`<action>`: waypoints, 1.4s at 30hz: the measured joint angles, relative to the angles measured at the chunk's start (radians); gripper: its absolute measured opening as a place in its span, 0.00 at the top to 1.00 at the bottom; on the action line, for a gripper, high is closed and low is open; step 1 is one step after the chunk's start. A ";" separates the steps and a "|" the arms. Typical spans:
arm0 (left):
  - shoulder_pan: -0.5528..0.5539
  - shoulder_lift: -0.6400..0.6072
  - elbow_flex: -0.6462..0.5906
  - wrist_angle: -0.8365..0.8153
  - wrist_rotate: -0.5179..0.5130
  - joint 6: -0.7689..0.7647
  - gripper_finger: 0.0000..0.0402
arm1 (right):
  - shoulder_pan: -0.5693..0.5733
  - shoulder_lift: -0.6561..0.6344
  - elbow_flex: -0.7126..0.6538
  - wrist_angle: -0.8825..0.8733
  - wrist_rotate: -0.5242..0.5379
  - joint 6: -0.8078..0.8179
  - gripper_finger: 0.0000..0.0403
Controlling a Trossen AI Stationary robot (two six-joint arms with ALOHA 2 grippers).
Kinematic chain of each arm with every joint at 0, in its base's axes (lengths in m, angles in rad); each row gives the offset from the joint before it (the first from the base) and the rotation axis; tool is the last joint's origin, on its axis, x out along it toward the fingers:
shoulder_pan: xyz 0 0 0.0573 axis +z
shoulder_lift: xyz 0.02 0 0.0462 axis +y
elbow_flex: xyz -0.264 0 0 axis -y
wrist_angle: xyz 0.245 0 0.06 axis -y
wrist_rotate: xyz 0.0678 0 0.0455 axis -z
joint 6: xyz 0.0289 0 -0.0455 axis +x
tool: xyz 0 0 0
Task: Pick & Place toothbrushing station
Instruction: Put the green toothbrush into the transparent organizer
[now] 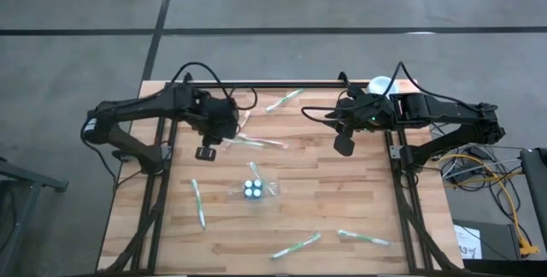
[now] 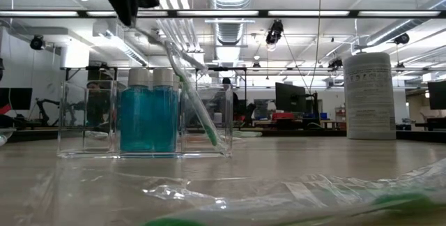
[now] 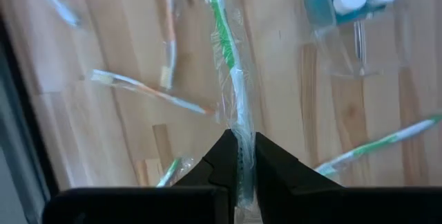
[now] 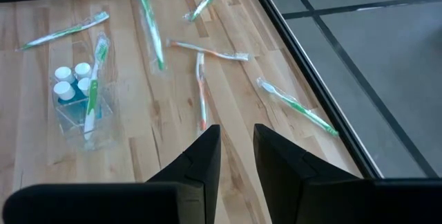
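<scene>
Grey concrete floor (image 1: 77, 20) is stretching around the wooden table (image 1: 342, 200), with dark seams crossing it. Beyond the table's far edge, a large open workshop is showing: rows of long ceiling lights (image 2: 293, 13) are glowing over silver air ducts (image 2: 230, 24) running along the ceiling. Desks with dark monitors (image 2: 289, 97) are standing in the distance. Yellow and orange cables (image 1: 500, 196) are lying tangled on the floor beside the table's right side.
</scene>
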 joint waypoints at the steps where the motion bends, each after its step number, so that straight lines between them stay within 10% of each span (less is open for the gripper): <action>1: -0.008 0.000 0.018 -0.007 -0.006 -0.017 0.91 | 0.000 0.000 0.000 0.000 0.000 0.000 0.80; 20: -0.132 0.137 0.273 -0.146 -0.072 -0.127 0.91 | 0.000 0.000 0.000 0.000 0.000 0.000 0.80; 42: -0.287 0.201 0.276 -0.145 -0.065 -0.304 0.91 | 0.000 0.000 0.000 0.000 0.000 0.000 0.80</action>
